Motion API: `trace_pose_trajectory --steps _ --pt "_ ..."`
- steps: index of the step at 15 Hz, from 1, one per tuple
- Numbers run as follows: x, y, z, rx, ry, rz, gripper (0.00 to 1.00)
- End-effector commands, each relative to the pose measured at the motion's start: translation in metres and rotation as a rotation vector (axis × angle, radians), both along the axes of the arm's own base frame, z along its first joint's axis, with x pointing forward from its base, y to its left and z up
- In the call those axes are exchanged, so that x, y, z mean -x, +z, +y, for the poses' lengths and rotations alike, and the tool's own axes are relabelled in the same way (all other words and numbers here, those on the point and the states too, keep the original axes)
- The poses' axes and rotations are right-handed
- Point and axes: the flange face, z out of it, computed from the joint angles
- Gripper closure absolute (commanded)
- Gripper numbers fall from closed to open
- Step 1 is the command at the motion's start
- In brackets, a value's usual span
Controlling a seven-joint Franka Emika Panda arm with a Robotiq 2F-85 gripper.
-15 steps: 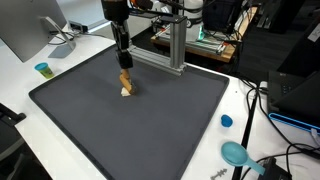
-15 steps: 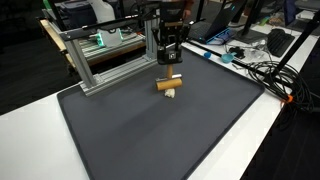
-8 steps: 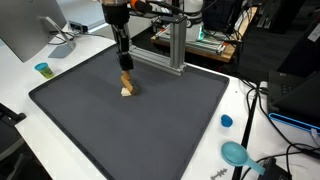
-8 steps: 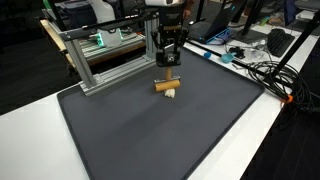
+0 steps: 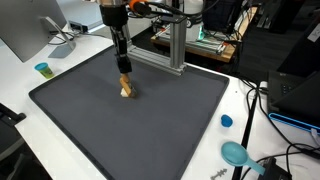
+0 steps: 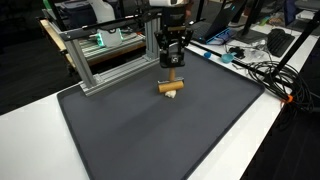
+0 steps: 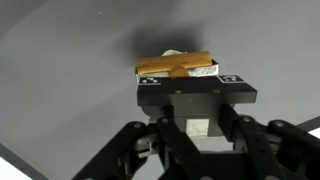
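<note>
Claw (image 6: 172, 64) and workpiece, with the change over the last second. The claw hangs nose-down, directly above a wooden T-shaped piece (image 6: 170, 86). The thin stem of this piece rises into the claw and its crossbar lies level just below. In the wrist view the claw (image 7: 190, 82) frames the crossbar (image 7: 175, 67), and its fingers are clamped on the stem.

A small white block (image 6: 172, 96) touches the crossbar on the side away from the claw. Both are over the dark mat (image 6: 150, 130) that covers the tabletop, near the mat's far middle. Beyond the claw stands an aluminium frame (image 6: 100, 60). A blue cap (image 5: 225, 121) lies well apart, off the mat's edge.

Compared with the pictures from a second ago, claw and piece sit slightly displaced across the mat, and by about the same small amount. Judged from that shared shift, the piece moves with the claw, so the claw has hold of the stem. The piece is lifted clear of the mat.
</note>
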Motion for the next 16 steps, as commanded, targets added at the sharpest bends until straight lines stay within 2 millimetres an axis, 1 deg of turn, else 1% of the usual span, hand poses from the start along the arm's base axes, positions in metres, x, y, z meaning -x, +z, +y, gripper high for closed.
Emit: trace_pose_trajectory --steps 1,5,11,16 --pt "-0.019 -0.013 0.002 0.014 -0.041 -0.008 0.79" --pt "-0.030 -0.010 -0.002 0.005 -0.088 -0.026 0.79" --pt "-0.042 -0.017 -0.007 0.013 -0.141 -0.025 0.79" --pt "-0.053 -0.012 -0.014 0.011 -0.186 -0.048 0.79"
